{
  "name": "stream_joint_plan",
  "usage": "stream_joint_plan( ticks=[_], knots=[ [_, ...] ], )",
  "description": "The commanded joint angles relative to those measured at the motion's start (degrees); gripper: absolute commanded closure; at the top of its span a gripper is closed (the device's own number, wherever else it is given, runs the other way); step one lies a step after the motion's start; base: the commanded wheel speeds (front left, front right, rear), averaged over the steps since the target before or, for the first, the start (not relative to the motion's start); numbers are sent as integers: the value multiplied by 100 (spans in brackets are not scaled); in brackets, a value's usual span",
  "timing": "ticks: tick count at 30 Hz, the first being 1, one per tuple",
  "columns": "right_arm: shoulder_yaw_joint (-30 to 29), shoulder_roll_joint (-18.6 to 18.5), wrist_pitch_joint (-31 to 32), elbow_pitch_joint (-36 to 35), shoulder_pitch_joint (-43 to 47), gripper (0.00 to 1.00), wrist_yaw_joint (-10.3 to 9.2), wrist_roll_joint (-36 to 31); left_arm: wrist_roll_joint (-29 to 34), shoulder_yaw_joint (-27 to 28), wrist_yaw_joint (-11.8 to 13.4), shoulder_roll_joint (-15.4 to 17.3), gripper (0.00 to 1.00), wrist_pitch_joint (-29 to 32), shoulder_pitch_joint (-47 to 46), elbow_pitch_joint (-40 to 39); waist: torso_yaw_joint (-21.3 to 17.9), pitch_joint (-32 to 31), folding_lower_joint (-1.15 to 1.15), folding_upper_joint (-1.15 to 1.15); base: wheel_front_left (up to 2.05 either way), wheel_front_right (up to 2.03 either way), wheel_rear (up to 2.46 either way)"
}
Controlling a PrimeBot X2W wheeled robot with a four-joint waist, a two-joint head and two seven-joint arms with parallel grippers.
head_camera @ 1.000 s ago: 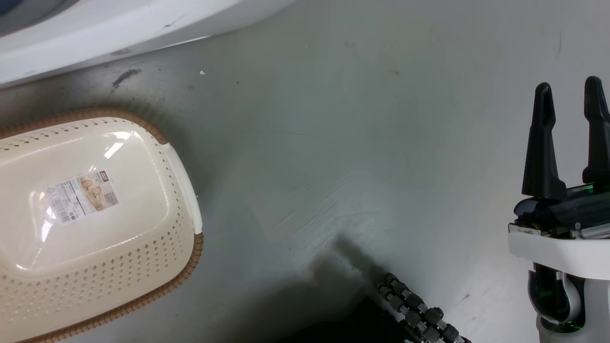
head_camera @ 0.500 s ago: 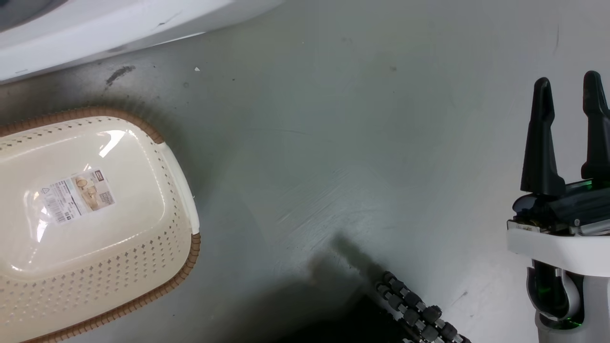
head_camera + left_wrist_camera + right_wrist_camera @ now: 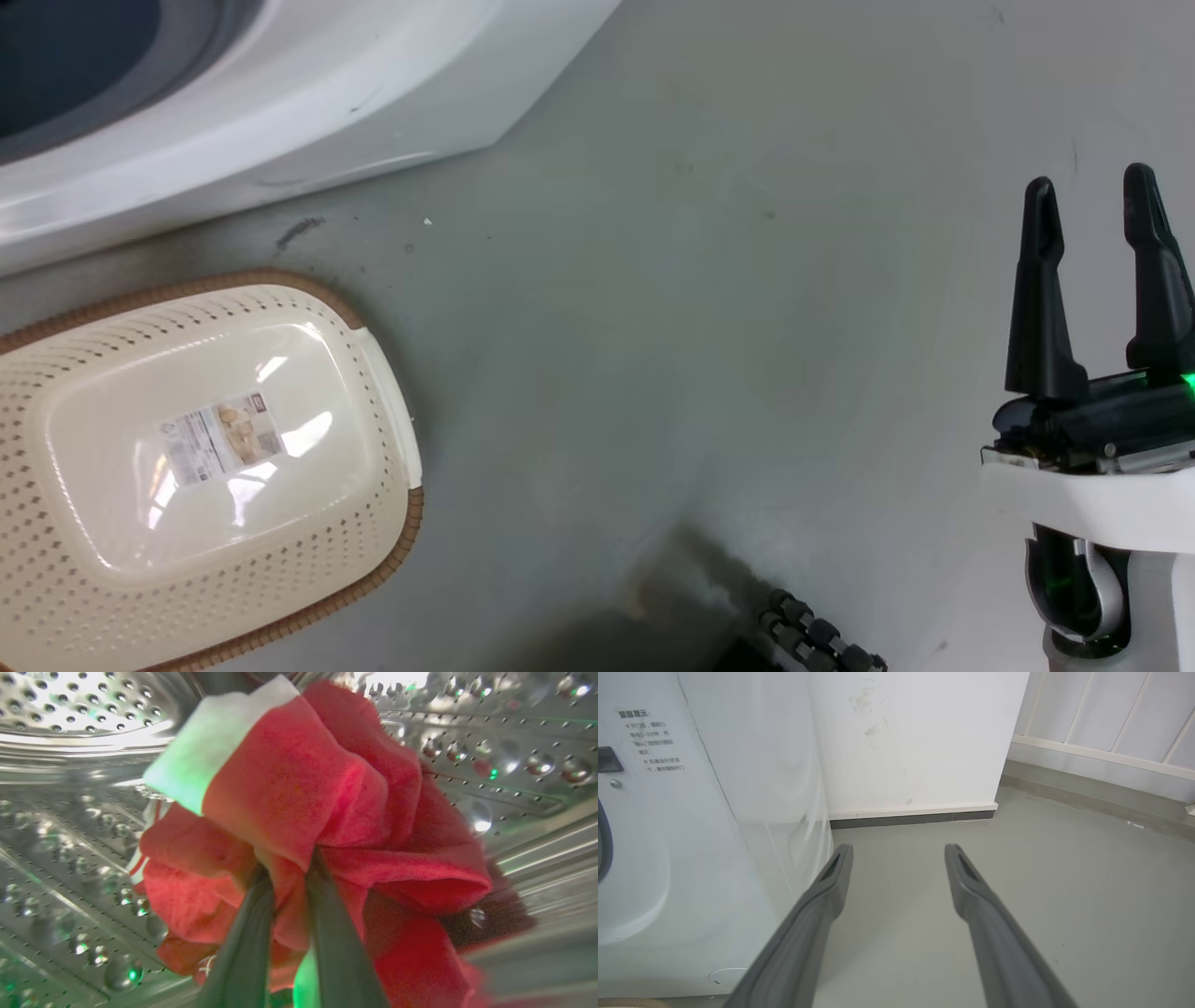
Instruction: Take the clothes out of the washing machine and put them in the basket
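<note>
Upward shift of head view: more washing machine, basket lower in frame.

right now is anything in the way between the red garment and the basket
Yes, the washing machine's front rim. The left gripper is shut on the red garment inside the steel drum; the basket sits on the floor before the washing machine, with nothing lying in it.

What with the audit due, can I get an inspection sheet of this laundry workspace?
Surface: grey floor, scuffed, dark smudge.
Job's things: clothes inside the drum of washing machine; basket on floor, no clothes inside.
Clutter: white speck.
Grippers: left gripper fingers shut on clothes; right gripper open, holding nothing.
Cables: black segmented part, low in head view; unsure what.
Surroundings: white wall, pale railing.
</note>
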Motion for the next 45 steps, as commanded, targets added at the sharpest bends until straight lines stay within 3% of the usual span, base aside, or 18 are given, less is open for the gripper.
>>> stream_joint_plan(
  ticks=[1, 13, 21, 29, 39, 45],
  knots=[
    [15, -2, -12, 24, 79, 0, -4, -75, -61, -24, 10, -36, 100, -268, 189, 36, 91, -245, 0, 0, 0, 0, 0],
    [2, -2, -12, 141, 366, 0, -4, -391, -427, -68, 21, -362, 100, -2142, 1394, 433, 331, -1048, 0, 0, 0, 0, 0],
    [-6, -2, -12, 219, 608, 0, -4, -624, -480, -97, 225, -728, 100, -3062, 2266, 402, 590, -1610, 0, 0, 0, 0, 0],
    [33, -2, -12, 298, 911, 0, -4, -803, -443, -65, 524, -906, 100, -3345, 2976, -99, 791, -2202, 0, 0, 0, 0, 0],
    [82, -2, -12, 460, 1484, 0, -4, -1064, -294, 224, 1280, -781, 100, -3389, 4442, -1798, 999, -3080, 0, 0, 0, 0, 0],
    [62, -2, -12, 528, 1706, 0, -4, -1154, -289, 280, 1606, -686, 100, -3392, 5226, -2612, 1084, -3406, 0, 0, 0, 0, 0]
  ],
)
